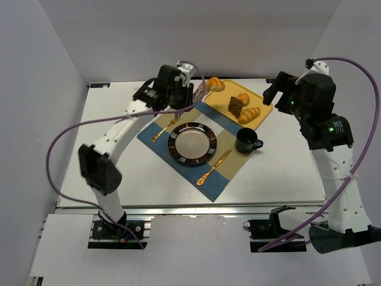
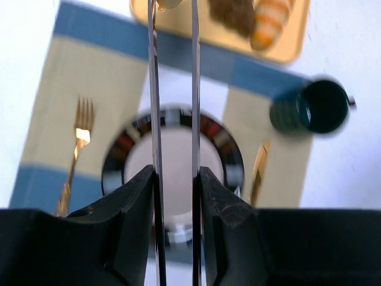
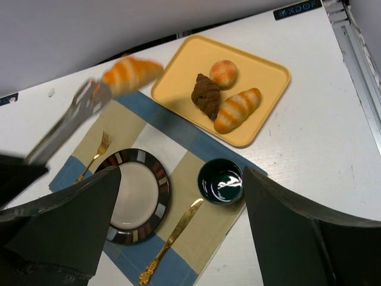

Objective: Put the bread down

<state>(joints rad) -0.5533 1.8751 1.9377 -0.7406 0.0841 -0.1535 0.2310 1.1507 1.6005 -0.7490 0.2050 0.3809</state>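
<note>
A striped golden bread roll (image 3: 131, 72) hangs in the air beside the yellow tray's (image 3: 172, 77) left corner, pinched in the tips of metal tongs (image 3: 65, 122). My left gripper (image 2: 177, 179) is shut on the tongs' two blades (image 2: 153, 89), above the striped-rim plate (image 2: 229, 149). From above, the held bread (image 1: 215, 84) is at the tray's far left end, ahead of the left gripper (image 1: 184, 95). Three more breads lie on the tray: a round bun (image 3: 223, 72), a dark croissant (image 3: 205, 95) and a striped roll (image 3: 238, 109). My right gripper (image 3: 181, 229) stands open and empty, high at the right.
A blue and beige placemat (image 1: 178, 122) carries the plate (image 1: 176, 156), a gold fork (image 1: 164, 128), a gold knife (image 1: 214, 167) and a dark green cup (image 1: 246, 140). The right gripper (image 1: 277, 89) hovers right of the tray (image 1: 262, 116). Grey walls close in the table.
</note>
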